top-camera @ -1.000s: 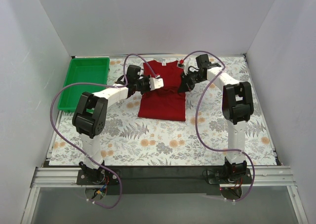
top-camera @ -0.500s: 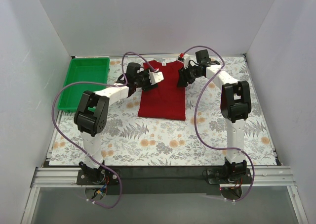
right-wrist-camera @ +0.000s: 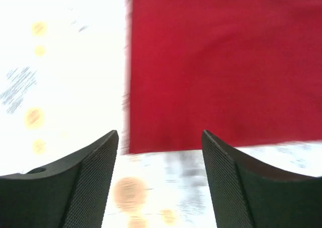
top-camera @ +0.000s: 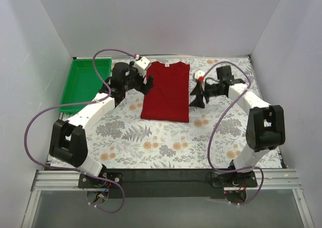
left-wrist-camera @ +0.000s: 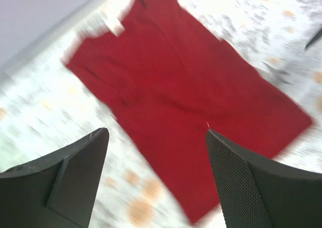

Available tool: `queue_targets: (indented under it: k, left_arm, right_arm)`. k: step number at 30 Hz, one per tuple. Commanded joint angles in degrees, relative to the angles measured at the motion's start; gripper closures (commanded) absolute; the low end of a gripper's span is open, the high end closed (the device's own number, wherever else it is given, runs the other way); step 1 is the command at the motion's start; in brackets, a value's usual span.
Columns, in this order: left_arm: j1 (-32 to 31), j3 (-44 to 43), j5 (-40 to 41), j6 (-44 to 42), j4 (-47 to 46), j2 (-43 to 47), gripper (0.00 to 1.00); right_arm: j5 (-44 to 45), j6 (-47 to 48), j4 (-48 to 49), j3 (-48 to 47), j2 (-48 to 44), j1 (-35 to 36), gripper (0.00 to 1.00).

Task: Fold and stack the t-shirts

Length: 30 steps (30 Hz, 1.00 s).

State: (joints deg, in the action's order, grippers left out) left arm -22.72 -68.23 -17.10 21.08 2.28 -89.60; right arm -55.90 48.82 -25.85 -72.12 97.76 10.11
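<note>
Top external view showed you the dark red t-shirt (top-camera: 166, 92) lying flat as a long, narrow rectangle between your two pincers. Its long axis ran from the collar end by the back wall toward the arm bases. The left pincer (top-camera: 146, 82) stood just beside the shirt's left edge, up near the collar end. The right pincer (top-camera: 196, 96) stood just off the right edge, nearer the middle, so neither arm was clearly the closer one. Both were spread and held nothing: each wrist view showed open fingers (left-wrist-camera: 75, 172) with red cloth ahead of them, blurred, and the right fingers (right-wrist-camera: 80, 187) faced a straight edge and a corner. A crosswise fold would likely have needed both pincers at the same short end. The shirt rested on a floral tablecloth (top-camera: 151, 137), with bare cloth on the base side of both pincers. A green tray (top-camera: 83, 87) lay well to the left pincer's outer side, and white walls (top-camera: 161, 21) closed three sides.
</note>
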Motion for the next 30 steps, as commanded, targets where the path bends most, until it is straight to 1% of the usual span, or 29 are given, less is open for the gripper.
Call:
queue_targets:
  k: [1,2,3,4,5,6,7,9,10,11,13,14,15,18,21,24,30]
  left_arm:
    - [-0.1,9.1,-0.3,19.9,7.2,3.3,0.28]
    - [-0.3,13.5,-1.1,20.3,5.6,4.4,0.28]
    - [-1.1,15.7,-1.1,18.1,4.4,5.7,0.28]
    - [-2.4,18.0,-1.0,14.7,2.8,8.5,0.27]
    - [-3.2,22.4,-1.5,10.9,-0.5,9.9,0.27]
    - [-4.1,24.4,-2.4,6.8,-1.9,11.2,0.27]
    - [-4.3,26.7,-4.0,-4.9,-4.5,12.7,0.25]
    - [-4.7,33.4,-6.8,-16.6,-9.9,16.1,0.22]
    - [-4.7,35.0,-7.3,-25.1,-11.8,16.7,0.22]
    - [-4.1,36.1,-7.9,-27.9,-14.4,16.2,0.22]
    - [-2.9,34.2,-9.2,-30.5,-12.8,13.7,0.23]
    - [-2.5,32.8,-9.2,-32.9,-10.7,10.4,0.25]
    - [-2.4,31.2,-8.8,-33.7,-10.5,9.3,0.25]
    - [-2.2,30.5,-9.2,-35.1,-12.8,6.1,0.25]
    - [-2.2,28.2,-11.5,-37.1,-9.9,3.0,0.28]
    - [-2.1,26.7,-12.2,-39.1,-6.0,1.0,0.31]
    - [-1.5,28.7,-12.3,-40.5,-5.5,0.6,0.32]
  right_arm:
    - [-4.2,24.0,-7.9,10.3,-5.1,2.8,0.37]
    - [-0.7,24.8,-6.3,12.1,-7.6,4.5,0.37]
    - [1.6,23.7,-4.3,15.1,-8.6,5.4,0.37]
    - [5.9,22.7,-2.4,16.3,-10.0,7.5,0.36]
    - [7.8,22.0,0.9,17.4,-10.6,8.4,0.37]
    - [9.2,21.3,2.5,18.5,-10.9,9.2,0.36]
    - [10.2,20.2,3.9,19.9,-11.2,10.4,0.36]
    - [12.1,19.5,6.1,20.5,-10.7,11.3,0.36]
    - [12.7,17.8,7.1,20.6,-10.4,11.9,0.36]
    - [14.0,17.5,7.7,20.6,-9.5,12.2,0.35]
    - [15.5,17.0,9.1,20.8,-8.8,12.7,0.35]
    - [16.4,16.9,9.5,21.0,-8.5,12.9,0.35]
    - [16.7,16.9,10.1,21.2,-8.5,13.0,0.35]
    - [17.1,17.0,10.8,22.1,-9.1,13.0,0.34]
    - [16.9,17.5,11.3,22.3,-9.2,13.0,0.35]
    - [17.2,17.5,11.1,21.8,-7.9,13.3,0.34]
    - [21.0,15.7,11.3,20.1,-4.4,14.7,0.36]
